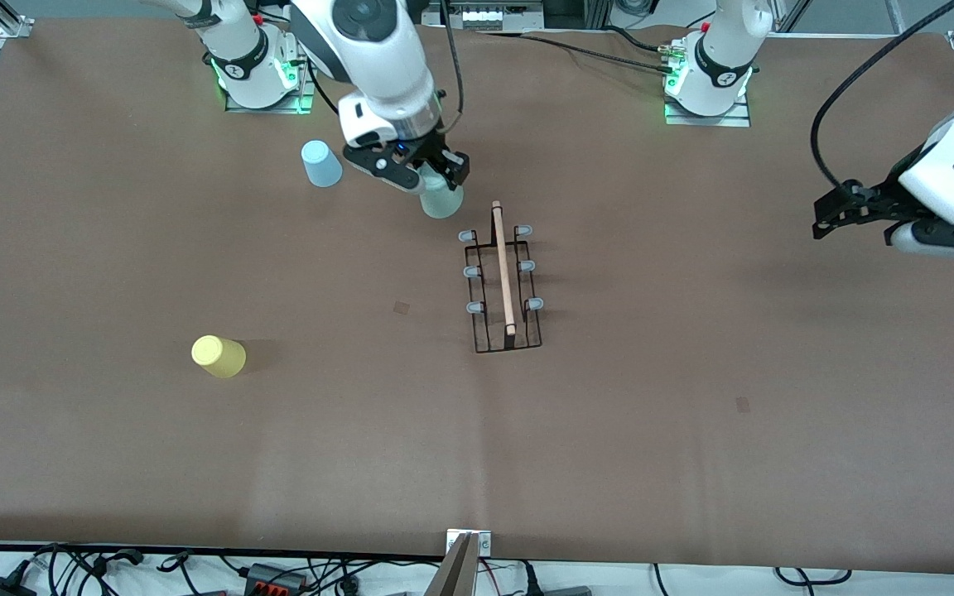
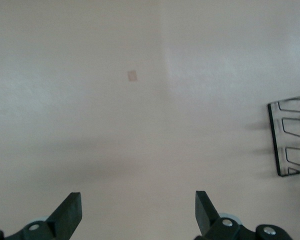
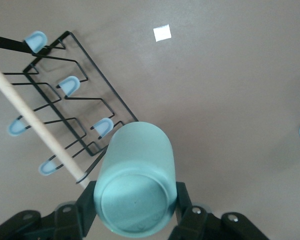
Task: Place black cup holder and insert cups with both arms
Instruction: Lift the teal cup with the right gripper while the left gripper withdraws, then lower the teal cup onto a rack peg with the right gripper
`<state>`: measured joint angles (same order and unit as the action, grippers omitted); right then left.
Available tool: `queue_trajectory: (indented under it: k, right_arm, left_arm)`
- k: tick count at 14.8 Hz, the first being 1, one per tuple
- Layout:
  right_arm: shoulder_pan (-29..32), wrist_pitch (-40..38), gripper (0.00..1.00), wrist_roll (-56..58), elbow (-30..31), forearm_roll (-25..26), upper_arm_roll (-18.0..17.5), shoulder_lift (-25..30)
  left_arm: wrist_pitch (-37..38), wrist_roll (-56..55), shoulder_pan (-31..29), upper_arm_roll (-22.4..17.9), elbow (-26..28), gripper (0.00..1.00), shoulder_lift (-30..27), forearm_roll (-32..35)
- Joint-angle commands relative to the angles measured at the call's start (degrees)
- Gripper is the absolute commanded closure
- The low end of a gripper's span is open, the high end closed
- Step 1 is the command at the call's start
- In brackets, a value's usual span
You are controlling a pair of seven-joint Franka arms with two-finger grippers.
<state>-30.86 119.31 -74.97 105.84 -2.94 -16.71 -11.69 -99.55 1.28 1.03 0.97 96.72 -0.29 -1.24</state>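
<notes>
The black cup holder (image 1: 503, 285) stands mid-table, with its wooden rod handle (image 1: 503, 265) running along its top and its light blue-tipped pegs bare. My right gripper (image 1: 431, 178) is shut on the pale green cup (image 1: 442, 200), held over the table just off the holder's end toward the robots' bases. In the right wrist view the green cup (image 3: 135, 175) sits between both fingers (image 3: 182, 202), above the holder (image 3: 65, 112). A light blue cup (image 1: 321, 163) and a yellow cup (image 1: 218, 356) rest upside down on the table. My left gripper (image 1: 833, 211) waits open and empty at the left arm's end of the table, its fingers (image 2: 70, 215) far apart.
The table is covered with a brown cloth (image 1: 692, 372) bearing small square marks (image 1: 402, 307). A metal clamp (image 1: 469, 542) sits at the edge nearest the front camera, with cables below it. The holder's corner (image 2: 290, 135) shows in the left wrist view.
</notes>
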Motion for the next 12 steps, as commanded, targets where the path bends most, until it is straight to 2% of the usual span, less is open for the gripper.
queue_trajectory:
  k: [1, 2, 7, 12]
  right_arm:
    - [-1.05, -0.39, 0.68, -1.93, -4.06, 1.8, 0.27, -3.86]
    - [-1.22, -0.13, 0.68, -1.93, -4.33, 1.72, 0.27, -4.39]
    - [-1.31, 3.73, 0.68, -1.84, -5.82, 2.06, 0.45, -7.11]
    - [-2.54, 4.27, 0.68, -2.02, -8.72, 4.79, 0.88, -10.73]
  left_arm:
    - [-0.58, 0.92, 0.29, -1.32, 1.46, 0.0, -1.64, -0.51]
    - [1.36, 0.83, 0.2, -1.58, 1.11, 0.0, -1.38, -0.6]
    - [1.64, 1.1, 0.11, -1.67, -0.21, 0.0, -1.12, -0.16]
    - [1.82, 0.92, 0.11, -1.23, -0.3, 0.0, -1.12, -0.16]
